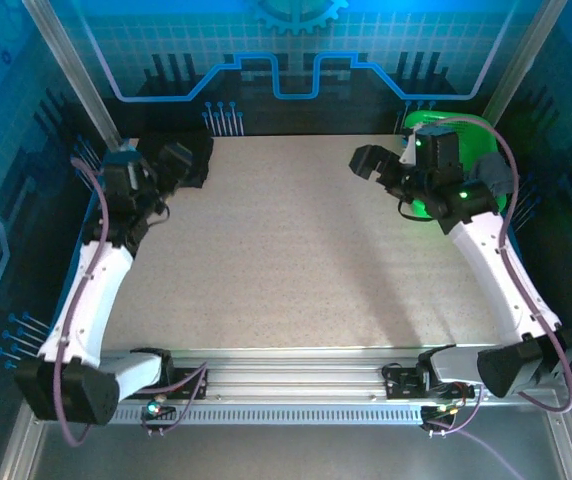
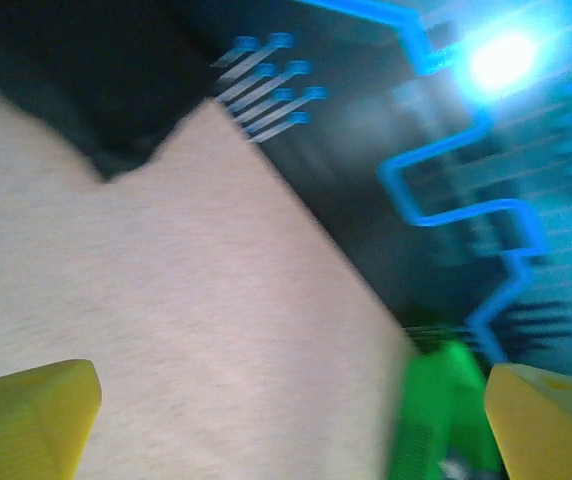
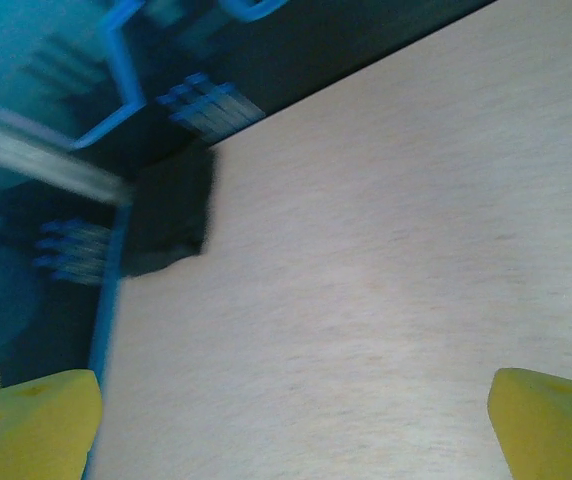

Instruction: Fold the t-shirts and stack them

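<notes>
Progress, judged: a dark t-shirt bundle (image 3: 166,215) sits compact and square-edged at the far-left corner of the table (image 1: 296,260), so folding looks done or nearly done, though I cannot tell whether it holds one shirt or two stacked. The left gripper (image 2: 291,420) and right gripper (image 3: 291,425) both have their yellow fingers wide apart and hold nothing. The cloth is matte and soft, the tabletop pale, speckled and flat, and the green mesh basket (image 1: 476,130) at far right is rigid plastic.

Table (image 1: 296,250): matt, finely speckled beige top. T-shirts (image 3: 171,220): dark, matt soft cloth. Basket (image 1: 418,118): bright green plastic, slightly glossy. Fingertips (image 3: 26,425): smooth yellow plastic, matt. Front rail (image 1: 296,385): ribbed metal, dull sheen. Arm shells (image 1: 496,260): white glossy plastic.
</notes>
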